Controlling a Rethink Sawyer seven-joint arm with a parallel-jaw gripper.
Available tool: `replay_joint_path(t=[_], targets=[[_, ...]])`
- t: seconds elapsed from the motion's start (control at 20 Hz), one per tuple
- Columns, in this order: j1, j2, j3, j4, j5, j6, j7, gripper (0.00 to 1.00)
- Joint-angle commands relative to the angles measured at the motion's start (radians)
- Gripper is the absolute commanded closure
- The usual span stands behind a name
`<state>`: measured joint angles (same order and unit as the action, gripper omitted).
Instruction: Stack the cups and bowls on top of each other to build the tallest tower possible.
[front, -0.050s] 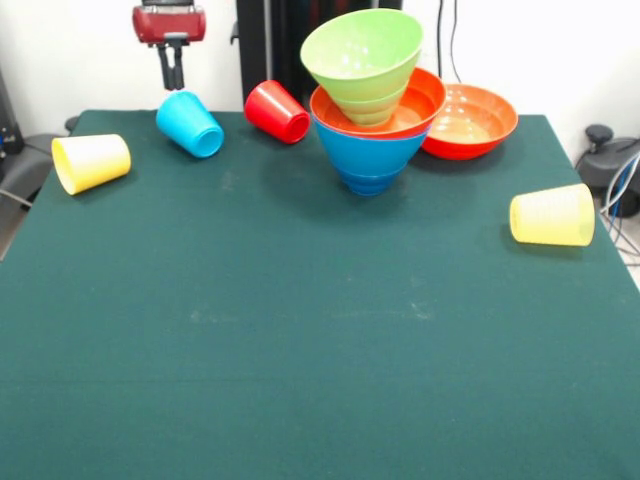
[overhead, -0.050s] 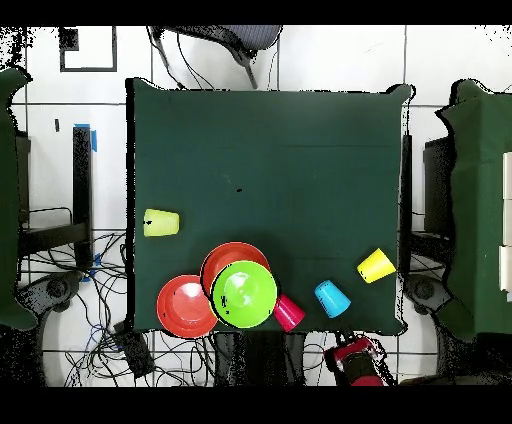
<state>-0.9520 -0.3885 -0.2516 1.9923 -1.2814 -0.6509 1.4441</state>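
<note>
Standing near the table's far edge, tower (front, -0.050s: 368, 100) of blue, orange-red, green bowls; beside it one loose orange-red bowl (front, -0.050s: 470, 120); four cups unstacked; gripper (front, -0.050s: 173, 68) fingers together, empty.

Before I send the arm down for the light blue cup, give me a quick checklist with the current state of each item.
1. Gripper above the light blue cup: not ok, just beyond its far end in the front view.
2. Fingers open or shut: shut.
3. Cup upright for a top grasp: not ok, it lies on its side.
4. Room beside the cup: ok, the red cup lies apart from it.
5. Tower steady: not ok, its top green bowl sits tilted.
6. Other cups placed: not ok, both yellow cups lie loose on the table.
</note>
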Motion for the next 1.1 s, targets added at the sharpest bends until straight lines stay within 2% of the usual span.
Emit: replay_joint_path(t=[0.05,0.15,0.4,0.7,1.1], targets=[[0.053,0.008,0.058,-0.137,0.052,-0.063,-0.121,1.00],[0.062,0.025,0.038,-0.139,0.106,-0.084,-0.167,1.00],[0.094,0.054,0.000,-0.148,0.168,-0.097,-0.175,1.00],[0.120,0.094,-0.040,-0.170,0.194,-0.128,-0.175,1.00],[0.182,0.136,-0.097,-0.190,0.237,-0.100,-0.125,1.00]])
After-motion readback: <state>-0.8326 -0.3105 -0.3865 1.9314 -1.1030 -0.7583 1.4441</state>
